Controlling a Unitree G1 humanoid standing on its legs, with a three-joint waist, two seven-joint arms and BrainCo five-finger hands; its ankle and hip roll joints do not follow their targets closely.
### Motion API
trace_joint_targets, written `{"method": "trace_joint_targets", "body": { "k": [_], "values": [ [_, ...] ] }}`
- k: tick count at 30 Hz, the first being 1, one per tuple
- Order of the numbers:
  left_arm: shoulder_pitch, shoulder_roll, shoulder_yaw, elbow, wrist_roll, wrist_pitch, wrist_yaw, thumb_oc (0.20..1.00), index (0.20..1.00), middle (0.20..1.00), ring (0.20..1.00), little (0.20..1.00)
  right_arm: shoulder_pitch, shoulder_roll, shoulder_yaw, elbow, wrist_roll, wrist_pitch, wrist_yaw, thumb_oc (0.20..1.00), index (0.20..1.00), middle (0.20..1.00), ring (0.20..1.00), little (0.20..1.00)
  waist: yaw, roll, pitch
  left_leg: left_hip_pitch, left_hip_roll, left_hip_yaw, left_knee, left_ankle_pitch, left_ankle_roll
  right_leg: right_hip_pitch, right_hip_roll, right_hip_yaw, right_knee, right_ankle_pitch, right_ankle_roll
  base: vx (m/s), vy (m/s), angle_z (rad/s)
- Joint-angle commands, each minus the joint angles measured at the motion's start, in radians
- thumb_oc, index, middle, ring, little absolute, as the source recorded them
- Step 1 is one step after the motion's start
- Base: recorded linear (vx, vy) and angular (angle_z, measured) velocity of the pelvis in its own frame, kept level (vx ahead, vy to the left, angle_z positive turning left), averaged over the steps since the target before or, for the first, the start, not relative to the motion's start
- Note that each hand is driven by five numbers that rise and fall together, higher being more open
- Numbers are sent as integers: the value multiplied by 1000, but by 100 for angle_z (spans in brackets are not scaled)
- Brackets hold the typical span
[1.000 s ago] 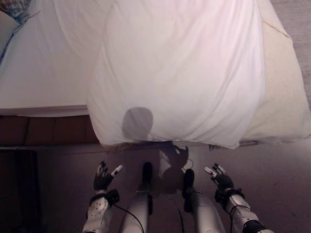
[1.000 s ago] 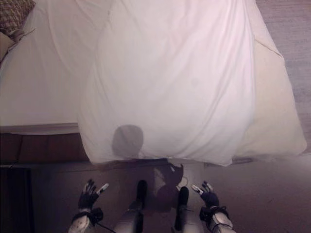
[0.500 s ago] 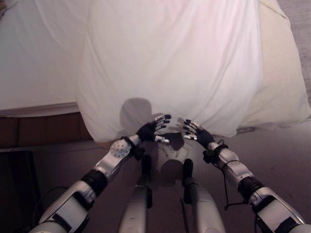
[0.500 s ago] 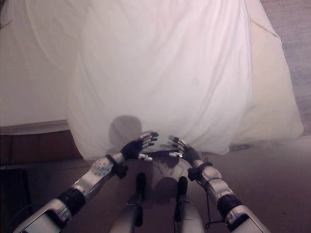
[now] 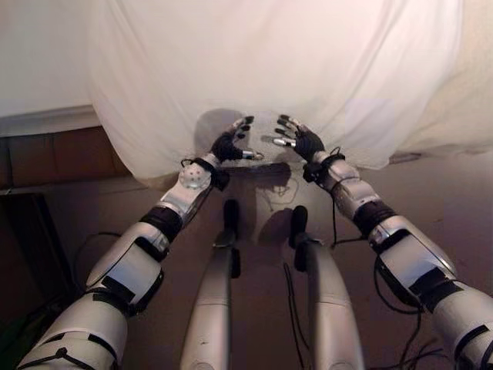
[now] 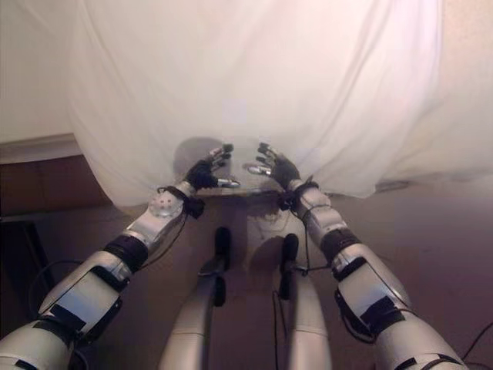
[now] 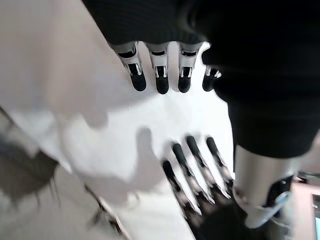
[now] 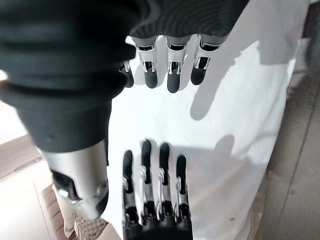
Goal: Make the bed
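Draped over the bed's near edge, the white duvet (image 5: pixel 277 69) hangs toward the floor just beyond my left hand (image 5: pixel 228 144) and right hand (image 5: pixel 302 141), both open and empty, so a shallow pinch could slip off its loose hem.

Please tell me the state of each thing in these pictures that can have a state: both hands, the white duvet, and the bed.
Left hand: open, fingers straight, held near the duvet's hanging edge, gripping nothing.
Right hand: open, fingers straight, facing the left hand, gripping nothing.
White duvet: rumpled, its edge hanging over the side of the bed toward the floor.
Bed: not yet made; the mattress edge shows bare beside the duvet.
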Motion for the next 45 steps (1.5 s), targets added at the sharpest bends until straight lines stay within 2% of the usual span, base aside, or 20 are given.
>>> {"method": "trace_joint_targets", "body": {
  "k": [1, 6, 7, 9, 12, 15, 18, 21, 23, 24, 29, 30, 33, 37, 39, 40, 41, 42, 45],
  "values": [
    [-93, -7, 60, 68, 48, -47, 92, 1000, 1000, 1000, 1000, 1000, -61, 8, 9, 32, 50, -40, -30, 1000, 1000, 1000, 1000, 1000, 18, -18, -53, -67, -18, 45, 117, -83, 0, -45, -14, 41, -38, 62, 88, -7, 19, -6],
    [-162, -6, 79, 158, 24, -19, 130, 1000, 1000, 1000, 1000, 1000, -185, 22, 2, 146, 44, -38, -124, 1000, 1000, 1000, 1000, 1000, 24, -22, -56, -110, -17, 51, 190, -113, 2, -83, -24, 34, 31, 24, 80, 1, 2, -2],
    [-204, 17, 70, 205, 49, -10, 158, 1000, 1000, 1000, 1000, 1000, -239, 1, -10, 185, 47, -41, -165, 1000, 1000, 1000, 1000, 1000, 26, -24, -54, -113, -14, 55, 206, -124, -1, -84, -28, 31, 46, 11, 78, 0, 0, 0],
    [-207, 24, 75, 222, 31, -6, 151, 1000, 1000, 1000, 1000, 1000, -255, -3, -13, 209, 44, -32, -171, 1000, 1000, 1000, 1000, 1000, 26, -24, -58, -117, -16, 57, 205, -122, 1, -89, -28, 31, 50, 10, 76, 0, 0, 0],
    [-228, 56, 118, 275, -1, 5, 198, 1000, 1000, 1000, 1000, 1000, -306, -33, -48, 279, 66, -25, -221, 1000, 1000, 1000, 1000, 1000, 30, -27, -63, -114, -15, 59, 221, -133, 4, -85, -34, 26, 62, -2, 74, 8, 3, 1],
    [-237, 86, 139, 300, -9, 12, 241, 1000, 1000, 1000, 1000, 1000, -325, -64, -64, 327, 26, -18, -276, 1000, 1000, 1000, 1000, 1000, 31, -29, -63, -97, -8, 61, 199, -129, -1, -65, -36, 17, 36, 3, 76, 0, 0, 0],
    [-231, 113, 151, 309, 3, 16, 271, 1000, 1000, 1000, 1000, 1000, -325, -94, -81, 356, -6, -16, -318, 1000, 1000, 1000, 1000, 1000, 32, -28, -63, -74, -3, 63, 165, -120, -5, -38, -37, 5, 1, 11, 79, 0, 0, 0],
    [-191, 149, 194, 315, -5, 15, 319, 1000, 1000, 1000, 1000, 1000, -300, -164, -127, 413, -25, 7, -386, 1000, 1000, 1000, 1000, 1000, 33, -27, -68, -30, 2, 59, 82, -91, -17, 11, -36, -17, -76, 36, 86, 10, -45, 4],
    [-149, 166, 219, 306, 9, 11, 345, 1000, 1000, 1000, 1000, 1000, -267, -198, -155, 416, -43, 2, -416, 1000, 1000, 1000, 1000, 1000, 35, -25, -68, 1, -1, 57, 24, -67, -26, 50, -29, -27, -140, 53, 87, 21, -64, 6],
    [-96, 186, 247, 306, 25, 11, 362, 1000, 1000, 1000, 1000, 1000, -223, -237, -191, 425, -43, 4, -436, 1000, 1000, 1000, 1000, 1000, 38, -21, -66, 48, -1, 50, -42, -45, -32, 102, -20, -36, -203, 68, 90, 15, -61, 5],
    [49, 197, 347, 324, 26, 34, 387, 1000, 1000, 1000, 1000, 1000, -95, -289, -284, 434, -40, 15, -455, 1000, 1000, 1000, 1000, 1000, 40, -13, -80, 156, -9, 35, -180, 10, -35, 211, -5, -49, -336, 118, 96, 41, -64, 4],
    [127, 182, 403, 342, 13, 41, 389, 1000, 1000, 1000, 1000, 1000, -18, -283, -327, 426, -40, 12, -456, 1000, 1000, 1000, 1000, 1000, 38, -14, -92, 212, -9, 30, -230, 28, -38, 271, 1, -48, -390, 133, 98, 58, -67, -1],
    [219, 157, 445, 348, 14, 45, 387, 1000, 1000, 1000, 1000, 1000, 81, -261, -369, 404, -37, 2, -446, 1000, 1000, 1000, 1000, 1000, 35, -14, -102, 290, -5, 24, -294, 46, -39, 346, 9, -51, -449, 150, 101, 73, -64, -4],
    [402, 68, 515, 359, -5, 32, 337, 1000, 1000, 1000, 1000, 1000, 309, -169, -433, 352, -54, -32, -403, 1000, 1000, 1000, 1000, 1000, 35, -21, -141, 441, 9, 22, -420, 81, -37, 491, 26, -53, -560, 186, 109, 88, -48, -6],
    [502, 4, 504, 370, 24, 34, 281, 1000, 1000, 1000, 1000, 1000, 440, -109, -449, 324, -76, -53, -360, 1000, 1000, 1000, 1000, 1000, 27, -23, -183, 528, 18, 23, -500, 104, -36, 569, 41, -41, -620, 205, 112, 99, -29, -12],
    [506, 4, 504, 368, 24, 34, 282, 1000, 1000, 1000, 1000, 1000, 446, -108, -449, 322, -77, -52, -361, 1000, 1000, 1000, 1000, 1000, 27, -23, -183, 536, 19, 23, -507, 107, -36, 576, 42, -41, -626, 207, 112, 99, -33, -7],
    [554, -45, 495, 368, 25, 45, 238, 1000, 1000, 1000, 1000, 1000, 519, -69, -449, 306, -94, -52, -338, 1000, 1000, 1000, 1000, 1000, 21, -25, -209, 581, 26, 24, -551, 124, -42, 621, 48, -33, -669, 218, 114, 40, -20, -5],
    [557, -46, 494, 367, 25, 45, 238, 1000, 1000, 1000, 1000, 1000, 523, -69, -449, 304, -95, -52, -338, 1000, 1000, 1000, 1000, 1000, 21, -24, -209, 585, 26, 24, -554, 125, -42, 626, 48, -33, -674, 220, 114, 43, -33, -7],
    [636, -115, 469, 370, 65, 57, 194, 1000, 1000, 1000, 1000, 1000, 626, -4, -441, 278, -140, -58, -319, 1000, 1000, 1000, 1000, 1000, 8, -23, -261, 622, 35, 27, -560, 117, -45, 679, 53, -18, -733, 241, 117, 37, -17, -8]
  ]
}}
